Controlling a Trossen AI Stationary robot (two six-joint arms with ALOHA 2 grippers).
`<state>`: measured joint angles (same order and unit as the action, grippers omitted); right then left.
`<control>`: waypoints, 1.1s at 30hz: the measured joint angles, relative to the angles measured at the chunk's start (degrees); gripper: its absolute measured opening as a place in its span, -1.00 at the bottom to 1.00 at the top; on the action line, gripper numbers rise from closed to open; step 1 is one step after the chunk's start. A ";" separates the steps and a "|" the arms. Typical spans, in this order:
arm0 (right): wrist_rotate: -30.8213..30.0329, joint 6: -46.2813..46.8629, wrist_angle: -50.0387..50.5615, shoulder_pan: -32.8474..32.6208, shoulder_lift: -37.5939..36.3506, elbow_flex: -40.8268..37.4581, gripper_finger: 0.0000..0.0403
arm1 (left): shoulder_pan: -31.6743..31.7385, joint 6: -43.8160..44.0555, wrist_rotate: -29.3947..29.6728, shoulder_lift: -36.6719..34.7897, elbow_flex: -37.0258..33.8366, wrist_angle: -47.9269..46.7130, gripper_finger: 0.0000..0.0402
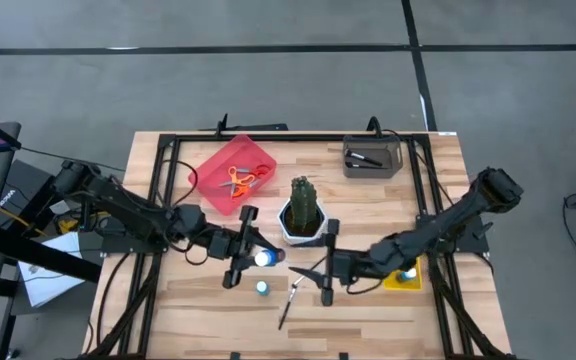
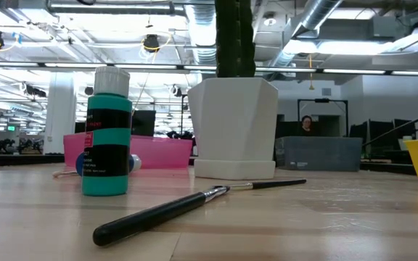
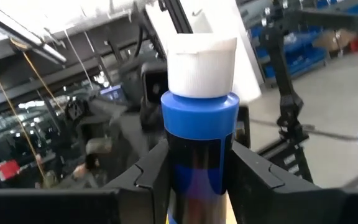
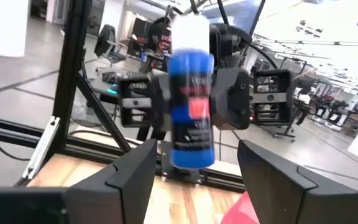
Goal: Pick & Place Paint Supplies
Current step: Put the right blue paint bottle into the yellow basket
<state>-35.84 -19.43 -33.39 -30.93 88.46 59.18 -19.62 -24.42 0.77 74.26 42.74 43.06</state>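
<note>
My left gripper (image 1: 258, 258) is clamped on a blue paint bottle (image 1: 265, 258) with a white cap, held off the table near the middle, just in front of the cactus pot (image 1: 303, 224). Left wrist view confirms it: bottle (image 3: 199, 124) squeezed between both fingers (image 3: 151, 168), cap pointing away from the wrist.

My right gripper (image 1: 324, 272) sits just right of that, fingers spread wide with nothing between them (right wrist view shows the gap clearly). Through that gap I see the same bottle (image 4: 191, 93) hanging in the left gripper's grip (image 4: 194, 102), facing me, apart from my right fingers (image 4: 132, 171).

Other supplies:
- second paint bottle (image 1: 262, 289) stands upright on the wood, in front of the held one; in the low view it reads teal with a white cap (image 2: 107, 134)
- two dark-handled paintbrushes lie flat on the table just right of that bottle, below the right gripper; low view shows them (image 2: 173, 210) lying diagonally
- orange-handled scissors (image 1: 240, 180) lie in the red tray (image 1: 218, 165), back left
- a blue bottle (image 1: 406, 275) sits in the yellow bin (image 1: 415, 283) on the right side
- grey box (image 1: 371, 157) at back right holds dark items; can't tell what they are

Cactus (image 1: 304, 200) stands in its white pot mid-table.
</note>
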 joint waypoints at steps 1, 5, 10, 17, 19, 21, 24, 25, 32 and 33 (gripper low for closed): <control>-0.65 -0.07 0.56 -0.68 -0.65 0.00 0.10 | 0.00 -0.50 0.54 -0.68 0.00 -1.58 -0.41; -1.70 -0.69 0.85 -2.67 -1.76 0.09 0.09 | 0.27 -0.77 1.58 -1.12 0.00 -5.44 -0.43; -1.74 -1.56 1.03 -2.22 -1.20 0.07 0.08 | 1.47 -0.63 1.51 1.83 0.74 -5.37 -0.43; -5.52 -2.22 6.17 -2.44 -1.07 2.28 0.08 | 2.07 0.31 0.90 8.86 6.76 -10.24 -0.42; -7.58 -1.36 12.02 -3.59 -1.05 5.01 0.08 | 2.43 0.35 0.82 10.58 9.00 -11.98 -0.42; -9.17 1.59 18.86 -4.82 -1.05 7.96 0.08 | 2.45 0.52 0.88 11.65 10.40 -13.95 -0.42; -11.73 8.34 28.50 -6.52 -1.09 11.52 0.08 | 2.45 0.99 0.88 13.08 11.67 -15.56 -0.42; -12.54 10.69 31.15 -7.02 -1.09 12.42 0.08 | 2.42 1.04 0.92 13.43 12.02 -15.45 -0.42; -13.70 17.32 36.58 -8.42 -1.07 13.78 0.08 | 2.34 2.32 0.86 16.04 13.77 -15.35 -0.41; -13.70 17.37 36.69 -8.38 -1.07 13.79 0.08 | 2.34 2.40 0.86 16.35 14.07 -15.31 -0.41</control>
<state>-49.54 -2.06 3.30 -39.31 87.39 72.97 -17.28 -22.02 1.63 90.61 56.81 27.75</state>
